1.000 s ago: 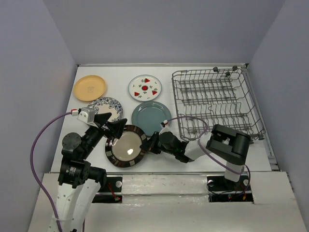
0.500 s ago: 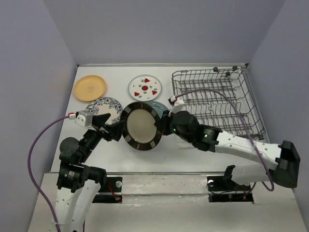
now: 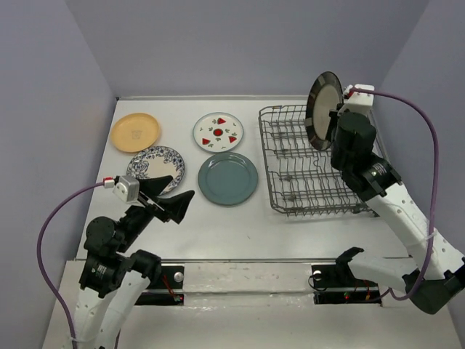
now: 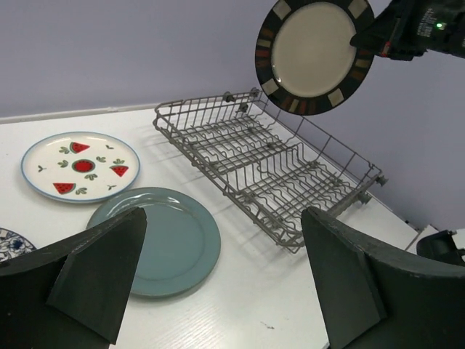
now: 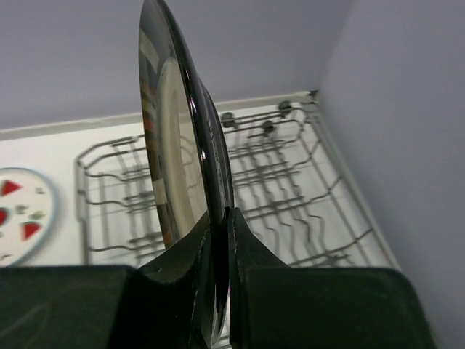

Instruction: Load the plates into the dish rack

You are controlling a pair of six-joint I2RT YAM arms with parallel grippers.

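Observation:
My right gripper (image 3: 335, 118) is shut on the rim of the beige plate with the dark brown rim (image 3: 322, 109). It holds that plate upright in the air over the far middle part of the grey wire dish rack (image 3: 320, 163). The right wrist view shows the plate (image 5: 171, 145) edge-on, pinched between the fingers (image 5: 251, 240), with the rack (image 5: 290, 189) below. Flat on the table lie the orange-yellow plate (image 3: 135, 131), the white plate with red fruit marks (image 3: 218, 131), the blue-and-white floral plate (image 3: 155, 163) and the teal plate (image 3: 227, 178). My left gripper (image 3: 171, 196) hangs open and empty, near the teal plate (image 4: 156, 240).
The rack stands close to the right wall, with the table's back edge just behind it. Purple cables (image 3: 51, 225) loop off both wrists. The arm bases sit along the near edge of the table.
The right arm has carried the brown-rimmed plate from low over the table's middle up and right to above the rack, turning it upright. The left gripper has drawn back toward the near edge, still open.

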